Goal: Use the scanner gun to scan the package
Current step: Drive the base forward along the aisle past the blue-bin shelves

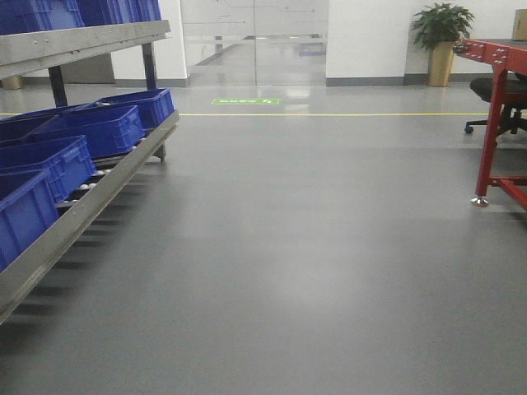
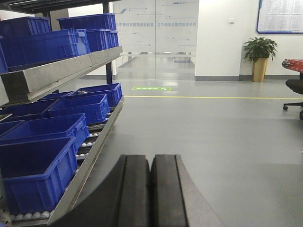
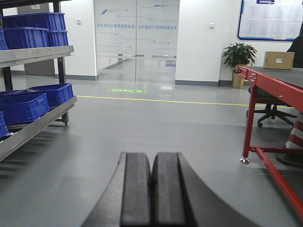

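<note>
Both together, empty: left pincer, right pincer. No scanner gun in sight, so I'd guess search stage; next, head for red counter ahead-right.

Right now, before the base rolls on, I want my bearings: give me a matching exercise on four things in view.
1 blue bins; 2 potted plant; 3 work table; 4 right gripper.
A shut, empty; B by the far wall; C red frame, right side; D on the rack, left side.
Pairs: 1-D, 2-B, 3-C, 4-A.
</note>
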Motion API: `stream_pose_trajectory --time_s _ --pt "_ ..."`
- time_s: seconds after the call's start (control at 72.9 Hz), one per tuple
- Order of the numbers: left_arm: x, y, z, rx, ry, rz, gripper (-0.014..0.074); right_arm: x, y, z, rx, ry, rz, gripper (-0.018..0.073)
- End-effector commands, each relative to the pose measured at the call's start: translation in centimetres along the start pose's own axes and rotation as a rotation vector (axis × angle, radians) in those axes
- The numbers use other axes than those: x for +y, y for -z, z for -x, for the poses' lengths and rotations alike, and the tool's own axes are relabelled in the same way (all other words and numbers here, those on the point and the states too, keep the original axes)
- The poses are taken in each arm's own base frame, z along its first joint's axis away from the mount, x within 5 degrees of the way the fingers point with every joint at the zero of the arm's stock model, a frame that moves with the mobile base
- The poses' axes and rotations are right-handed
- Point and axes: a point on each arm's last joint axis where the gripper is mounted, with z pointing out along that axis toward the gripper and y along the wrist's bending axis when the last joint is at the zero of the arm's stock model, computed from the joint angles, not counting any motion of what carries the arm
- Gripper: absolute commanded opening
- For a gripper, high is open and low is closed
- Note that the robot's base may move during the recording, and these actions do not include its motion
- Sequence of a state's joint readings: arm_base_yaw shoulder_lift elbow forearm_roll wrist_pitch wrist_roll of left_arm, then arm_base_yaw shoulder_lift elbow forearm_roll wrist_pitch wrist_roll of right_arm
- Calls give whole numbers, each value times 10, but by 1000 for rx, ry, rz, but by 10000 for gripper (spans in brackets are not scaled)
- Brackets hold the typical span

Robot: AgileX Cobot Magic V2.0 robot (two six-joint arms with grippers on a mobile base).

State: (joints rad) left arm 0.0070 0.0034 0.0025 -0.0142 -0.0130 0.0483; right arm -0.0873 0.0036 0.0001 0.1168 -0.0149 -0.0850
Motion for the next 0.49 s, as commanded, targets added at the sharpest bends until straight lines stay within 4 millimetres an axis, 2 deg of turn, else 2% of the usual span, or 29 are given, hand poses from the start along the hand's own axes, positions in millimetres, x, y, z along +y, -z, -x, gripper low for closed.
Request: stream_pose_trajectory --time_s 0.0,0.48 --pt "0 0 2 -18 7 -5 -111 0 0 2 -25 9 -1 -168" --pt "0 0 2 -18 7 -5 -111 0 0 2 -25 9 -1 -168"
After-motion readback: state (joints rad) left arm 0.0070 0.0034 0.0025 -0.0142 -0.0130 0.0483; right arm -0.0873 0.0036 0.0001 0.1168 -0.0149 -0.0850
